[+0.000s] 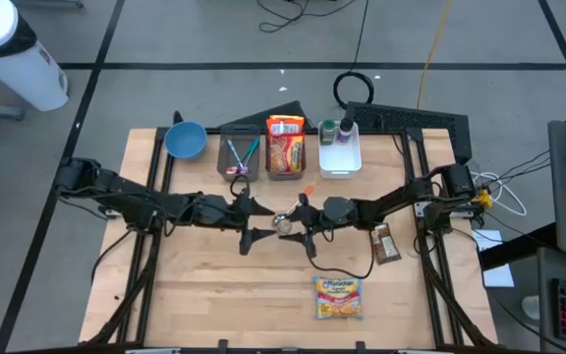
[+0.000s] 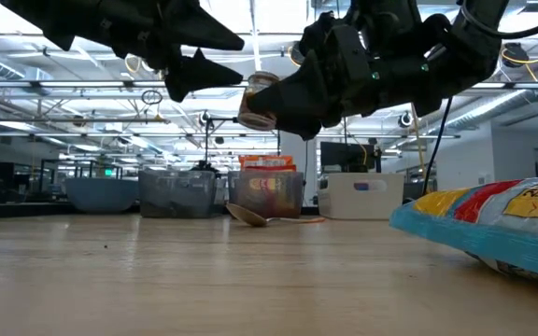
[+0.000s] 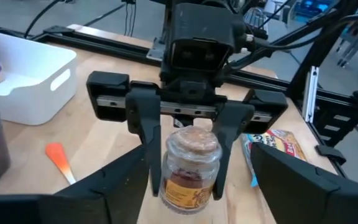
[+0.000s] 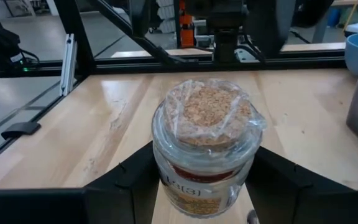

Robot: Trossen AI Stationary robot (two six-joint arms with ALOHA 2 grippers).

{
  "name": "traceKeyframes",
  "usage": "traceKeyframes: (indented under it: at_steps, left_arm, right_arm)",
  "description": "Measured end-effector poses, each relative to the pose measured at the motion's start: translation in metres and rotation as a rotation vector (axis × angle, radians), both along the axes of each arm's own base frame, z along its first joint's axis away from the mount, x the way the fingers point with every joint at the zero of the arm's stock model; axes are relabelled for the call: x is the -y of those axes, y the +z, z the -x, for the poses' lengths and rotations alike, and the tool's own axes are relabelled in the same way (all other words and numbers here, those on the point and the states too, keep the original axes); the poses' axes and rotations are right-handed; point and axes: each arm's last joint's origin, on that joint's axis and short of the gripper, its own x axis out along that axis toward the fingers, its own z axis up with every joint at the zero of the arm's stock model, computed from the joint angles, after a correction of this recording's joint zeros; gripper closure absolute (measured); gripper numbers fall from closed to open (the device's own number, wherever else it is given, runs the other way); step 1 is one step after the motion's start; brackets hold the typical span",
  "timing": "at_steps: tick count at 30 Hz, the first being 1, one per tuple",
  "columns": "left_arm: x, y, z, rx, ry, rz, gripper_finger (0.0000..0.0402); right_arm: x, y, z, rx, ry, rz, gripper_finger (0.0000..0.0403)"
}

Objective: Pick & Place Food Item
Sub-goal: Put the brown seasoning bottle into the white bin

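Note:
A glass jar (image 1: 284,225) with a cork lid under clear wrap and a red-and-yellow label hangs above the table's middle. In the low view the jar (image 2: 258,101) is well clear of the wood. My right gripper (image 1: 292,224) reaches in from the right and is shut on the jar. My left gripper (image 1: 261,222) comes from the left and faces the jar from a little higher up. It is wide open and just short of the jar, touching nothing. My right gripper pinches the jar's glass body (image 3: 185,180) between its two fingers (image 3: 149,155), one on each side, below the cork lid (image 4: 207,113). The fingers come from the table's right, slanting down. The jar is roughly upright with its lid up, lifted clear of the table.
Along the far edge stand a blue bowl (image 1: 184,140), a bin of utensils (image 1: 239,155), a bin with a noodle packet (image 1: 285,147) and a white bin with a bottle (image 1: 340,149). A spoon (image 2: 248,217), a snack bar (image 1: 385,243) and a noodle packet (image 1: 338,297) lie on the table.

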Motion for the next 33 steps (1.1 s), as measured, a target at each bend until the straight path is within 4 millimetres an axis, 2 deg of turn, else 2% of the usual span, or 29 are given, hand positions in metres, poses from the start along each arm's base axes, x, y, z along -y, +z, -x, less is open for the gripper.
traceKeyframes:
  at_steps: [4, 10, 14, 18, 24, 33]
  left_arm:
    - [0.000, -0.003, -0.002, -0.002, 0.010, 0.006, 0.0102]
    - [0.002, -0.018, -0.012, -0.021, 0.016, 0.033, 0.0101]
    - [0.003, -0.019, -0.019, 0.048, 0.001, 0.032, 0.0101]
    - [0.003, -0.024, -0.021, 0.044, 0.006, 0.016, 0.0101]
    - [0.005, -0.019, -0.027, 0.049, 0.016, -0.010, 0.0101]
    - [0.009, -0.016, -0.054, 0.011, 0.037, -0.103, 0.0101]
  right_arm:
    - [0.000, 0.005, 0.001, 0.022, 0.001, 0.007, 0.0214]
    - [0.001, 0.018, 0.004, 0.048, 0.004, 0.036, 0.0214]
    - [0.002, 0.019, 0.005, 0.035, 0.000, 0.046, 0.0214]
    - [0.002, 0.018, 0.005, 0.030, -0.001, 0.047, 0.0214]
    - [0.003, 0.018, 0.005, 0.029, -0.031, 0.052, 0.0214]
    - [0.003, 0.017, 0.006, 0.018, -0.034, 0.050, 0.0214]
